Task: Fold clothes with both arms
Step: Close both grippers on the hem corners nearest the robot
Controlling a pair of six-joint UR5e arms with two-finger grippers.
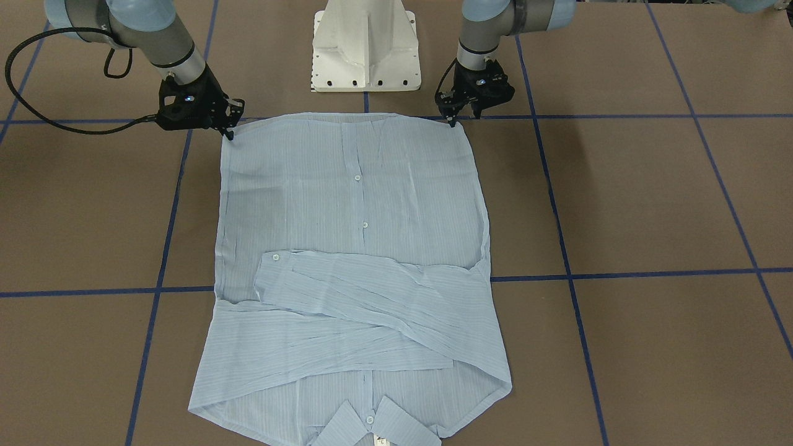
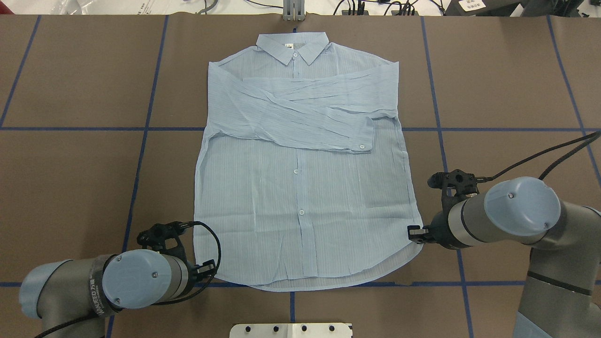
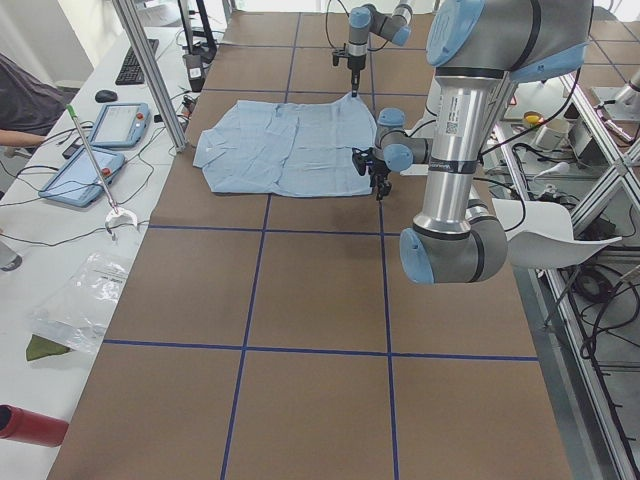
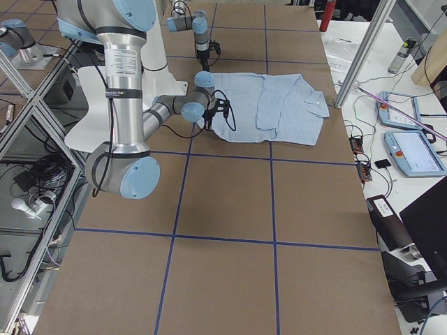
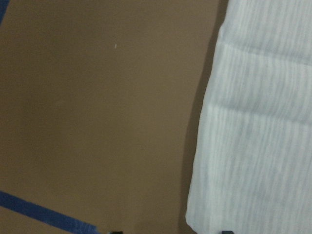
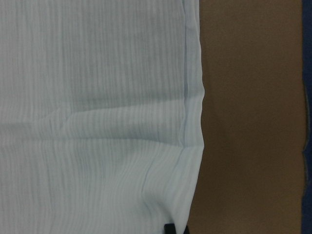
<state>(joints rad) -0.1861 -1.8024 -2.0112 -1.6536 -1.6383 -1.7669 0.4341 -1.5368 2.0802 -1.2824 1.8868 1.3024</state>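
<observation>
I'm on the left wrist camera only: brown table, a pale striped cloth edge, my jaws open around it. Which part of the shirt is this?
Observer: The left gripper is at one hem corner of the pale blue, finely striped button-up shirt, on the robot's left side, nearest its base.
Operator: Where is the other arm?
Observer: The right gripper is down at the opposite hem corner; its jaws are shut on the cloth.
Operator: Are the sleeves out of the way?
Observer: Yes, both sleeves lie folded across the chest, crossing just below the collar at the far end.
</observation>
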